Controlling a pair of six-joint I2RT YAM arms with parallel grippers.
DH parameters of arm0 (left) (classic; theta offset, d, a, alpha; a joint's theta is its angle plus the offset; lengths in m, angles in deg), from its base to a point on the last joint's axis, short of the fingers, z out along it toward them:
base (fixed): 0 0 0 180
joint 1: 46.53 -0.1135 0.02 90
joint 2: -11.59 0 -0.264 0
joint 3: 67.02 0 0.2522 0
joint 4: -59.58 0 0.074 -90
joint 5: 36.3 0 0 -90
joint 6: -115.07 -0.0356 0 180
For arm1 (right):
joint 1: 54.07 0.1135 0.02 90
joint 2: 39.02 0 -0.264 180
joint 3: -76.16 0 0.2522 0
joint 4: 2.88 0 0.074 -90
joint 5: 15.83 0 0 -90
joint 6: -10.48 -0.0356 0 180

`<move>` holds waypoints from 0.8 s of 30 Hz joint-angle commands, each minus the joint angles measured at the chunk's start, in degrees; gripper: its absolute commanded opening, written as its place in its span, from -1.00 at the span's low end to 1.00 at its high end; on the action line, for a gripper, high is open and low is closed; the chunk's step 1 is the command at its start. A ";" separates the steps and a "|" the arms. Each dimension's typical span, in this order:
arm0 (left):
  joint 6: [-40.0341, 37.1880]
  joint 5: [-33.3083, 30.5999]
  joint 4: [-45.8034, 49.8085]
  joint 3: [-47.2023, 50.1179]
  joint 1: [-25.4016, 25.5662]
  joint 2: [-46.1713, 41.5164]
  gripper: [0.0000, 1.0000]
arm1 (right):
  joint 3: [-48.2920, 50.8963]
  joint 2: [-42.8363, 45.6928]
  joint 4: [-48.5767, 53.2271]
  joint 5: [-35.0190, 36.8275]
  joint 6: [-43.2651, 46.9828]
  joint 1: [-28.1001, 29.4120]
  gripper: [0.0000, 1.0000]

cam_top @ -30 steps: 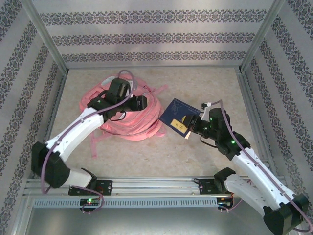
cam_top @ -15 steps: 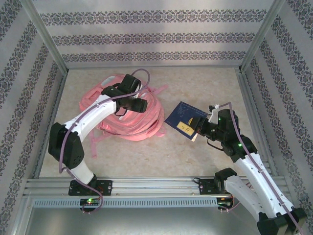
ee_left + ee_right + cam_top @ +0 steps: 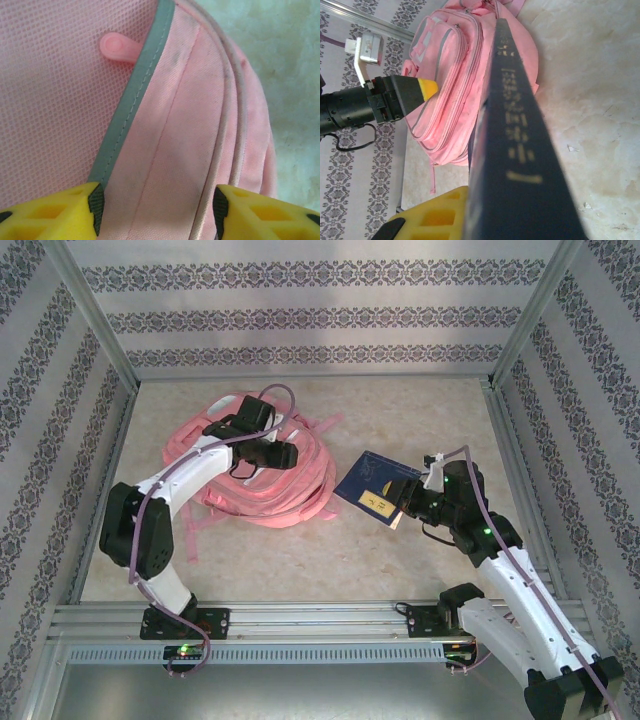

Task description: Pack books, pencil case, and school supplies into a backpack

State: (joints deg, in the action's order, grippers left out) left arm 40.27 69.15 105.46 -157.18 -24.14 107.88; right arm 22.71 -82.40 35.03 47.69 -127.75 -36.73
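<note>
Backpack (image 3: 300,490) left of centre; bare table (image 3: 330,560) open in front. Right gripper (image 3: 405,498) clamps navy book (image 3: 372,485) beside its right edge. Left gripper (image 3: 288,453) part open over backpack; wrist view shows grey trim (image 3: 131,107), zip pull (image 3: 117,47).

Showing pink with grey trim on the backpack (image 3: 300,495), navy with a yellow label on the book (image 3: 370,480), beige on the table (image 3: 400,410), grey floral stripes on the walls (image 3: 320,318).
</note>
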 commanded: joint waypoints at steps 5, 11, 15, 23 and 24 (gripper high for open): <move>-2.45 -1.40 -1.27 0.07 -2.82 -2.84 0.36 | 0.30 -0.11 -3.02 -1.29 -2.52 -0.52 -1.00; -2.51 3.66 -1.89 -0.24 -3.05 0.79 0.37 | -0.11 -0.26 -2.44 -1.56 -3.01 -0.45 -1.00; -2.55 6.68 -2.49 -0.07 -3.04 2.62 0.36 | -0.05 -0.25 -2.17 -1.75 -3.51 -0.46 -1.00; 0.77 16.42 -5.93 2.13 -3.01 1.43 0.04 | 1.17 0.74 -2.08 -1.42 -4.41 -0.34 -1.00; 1.21 17.01 -6.54 2.69 -3.01 0.93 -0.07 | 1.35 0.83 -2.08 -1.37 -4.47 -0.29 -1.00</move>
State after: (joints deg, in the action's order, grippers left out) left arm 39.70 79.22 102.40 -156.16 -27.27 110.33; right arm 23.24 -82.61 34.70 47.47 -131.27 -36.73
